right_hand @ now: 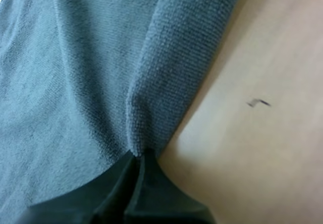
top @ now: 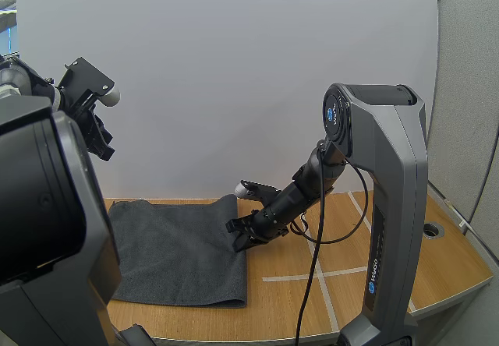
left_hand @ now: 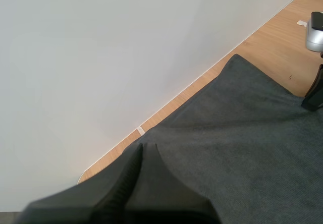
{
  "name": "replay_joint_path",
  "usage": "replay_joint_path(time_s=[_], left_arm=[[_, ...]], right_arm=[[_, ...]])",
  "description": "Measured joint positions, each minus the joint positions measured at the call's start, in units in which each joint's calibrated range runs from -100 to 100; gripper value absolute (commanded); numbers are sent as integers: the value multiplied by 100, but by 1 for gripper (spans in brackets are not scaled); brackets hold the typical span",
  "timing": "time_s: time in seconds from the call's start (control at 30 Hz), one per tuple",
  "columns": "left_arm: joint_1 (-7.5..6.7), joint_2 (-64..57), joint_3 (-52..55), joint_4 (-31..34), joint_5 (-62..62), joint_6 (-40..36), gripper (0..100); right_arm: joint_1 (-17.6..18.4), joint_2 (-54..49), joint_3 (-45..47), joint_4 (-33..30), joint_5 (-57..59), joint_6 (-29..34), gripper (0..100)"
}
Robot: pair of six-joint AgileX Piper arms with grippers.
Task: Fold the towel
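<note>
At the left side of the high view, the left gripper (top: pixel 101 145) hangs raised, well above the table and apart from every object. Its wrist view shows the two black fingers lying together as one dark wedge, so the left gripper (left_hand: pixel 143 151) is closed on nothing, pointing down toward the cloth below. Beneath it and toward the centre, the dark grey rectangular cloth towel (top: pixel 179 252) lies spread flat on the light brown wooden table (top: pixel 437 260), its far edge near the plain white back panel (top: pixel 234 89). The left wrist view shows the towel (left_hand: pixel 242 148) running along the strip of table (left_hand: pixel 272 37) at the foot of that panel. At the towel's right edge, the right gripper (top: pixel 240 241) sits low, just above the surface. Its wrist view shows the right gripper (right_hand: pixel 137 157) closed, with the tips pinching the rolled edge of the towel (right_hand: pixel 60 82), which rises into a narrow ridge at the tips; bare table (right_hand: pixel 252 133) lies just beside that edge. Farther right, white tape lines (top: pixel 312 276) cross the tabletop.
</note>
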Motion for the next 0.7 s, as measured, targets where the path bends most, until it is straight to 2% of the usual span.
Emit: replay_joint_path(time_s=[0.33,0.4,0.7], left_arm=[[0,0,0,0,0,0,0],[0,0,0,0,0,0,0],[0,0,0,0,0,0,0]], right_arm=[[-483,-155,0,-590,151,165,0],[-766,-347,0,-854,151,177,0],[-1246,-563,-130,-1319,566,185,0]])
